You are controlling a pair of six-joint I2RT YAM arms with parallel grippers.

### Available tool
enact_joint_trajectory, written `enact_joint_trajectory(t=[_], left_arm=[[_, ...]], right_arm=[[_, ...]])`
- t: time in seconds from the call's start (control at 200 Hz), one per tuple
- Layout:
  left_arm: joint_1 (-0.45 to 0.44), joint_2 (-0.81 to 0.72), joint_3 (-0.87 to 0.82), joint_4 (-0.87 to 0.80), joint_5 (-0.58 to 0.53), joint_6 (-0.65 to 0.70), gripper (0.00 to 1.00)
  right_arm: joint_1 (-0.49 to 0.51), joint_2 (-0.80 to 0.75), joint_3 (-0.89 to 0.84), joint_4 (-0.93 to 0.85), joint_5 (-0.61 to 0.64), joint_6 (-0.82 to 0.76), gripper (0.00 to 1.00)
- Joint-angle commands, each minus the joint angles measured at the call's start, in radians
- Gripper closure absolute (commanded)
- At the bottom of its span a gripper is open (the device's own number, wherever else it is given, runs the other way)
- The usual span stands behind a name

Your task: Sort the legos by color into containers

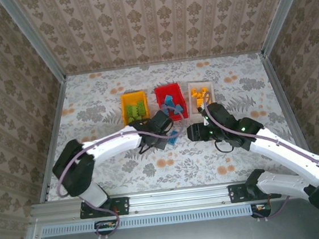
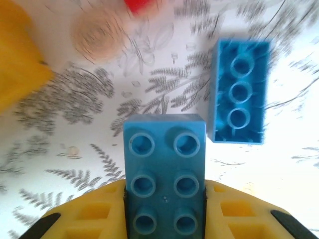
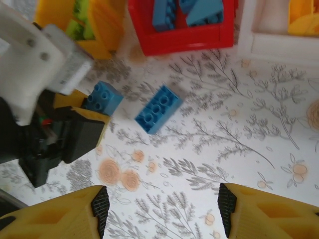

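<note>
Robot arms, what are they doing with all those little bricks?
They are sorting bricks by color. The left end effector grips a blue brick near the red bin. A second blue brick lies on the table beside it. The right end effector hangs open above the table, holding nothing. Green bricks are in the yellow-orange bin, blue bricks in the red bin, and orange bricks in the white bin.

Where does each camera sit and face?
Top external: above and behind, looking down on the table, left arm and right arm.
Left wrist: on the left hand, facing down at its gripped blue brick; yellow fingers show.
Right wrist: on the open right hand, facing the red bin.
Both wrist views share the loose blue brick.
</note>
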Motion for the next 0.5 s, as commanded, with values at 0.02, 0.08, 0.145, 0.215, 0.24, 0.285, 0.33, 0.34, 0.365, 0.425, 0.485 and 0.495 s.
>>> enact_joint_trajectory(t=[0.02,0.08,0.145,0.215,0.24,0.285,0.33,0.34,0.365,0.425,0.485,0.495], left_arm=[[0.044,-0.049,0.133,-0.060,0.042,-0.050,0.75],[0.062,-0.014,0.208,-0.064,0.075,-0.056,0.75],[0.081,0.043,0.297,-0.065,0.103,-0.062,0.75],[0.105,0.121,0.394,-0.065,0.144,-0.075,0.75],[0.111,0.151,0.430,-0.067,0.154,-0.080,0.75],[0.122,0.199,0.489,-0.068,0.159,-0.083,0.75],[0.135,0.254,0.547,-0.073,0.167,-0.086,0.75],[0.137,0.266,0.559,-0.074,0.170,-0.087,0.75],[0.146,0.294,0.584,-0.075,0.181,-0.092,0.76],[0.169,0.357,0.645,-0.075,0.207,-0.106,0.76],[0.188,0.403,0.685,-0.060,0.232,-0.111,0.75],[0.192,0.413,0.689,-0.056,0.235,-0.111,0.75]], right_arm=[[0.005,-0.075,0.010,0.105,-0.013,-0.013,0.37],[0.005,-0.094,0.007,0.150,0.000,-0.009,0.37],[0.004,-0.100,0.018,0.186,0.015,-0.007,0.37],[0.002,-0.095,0.042,0.204,0.043,0.005,0.38],[0.001,-0.091,0.054,0.202,0.057,0.009,0.38],[0.001,-0.083,0.074,0.198,0.069,0.009,0.38],[-0.002,-0.077,0.092,0.194,0.079,0.009,0.38],[-0.002,-0.075,0.096,0.193,0.082,0.009,0.38],[-0.003,-0.071,0.103,0.189,0.086,0.009,0.38],[-0.007,-0.065,0.115,0.182,0.087,0.007,0.39],[-0.008,-0.063,0.119,0.176,0.088,0.009,0.39],[-0.010,-0.062,0.119,0.174,0.088,0.011,0.39]])
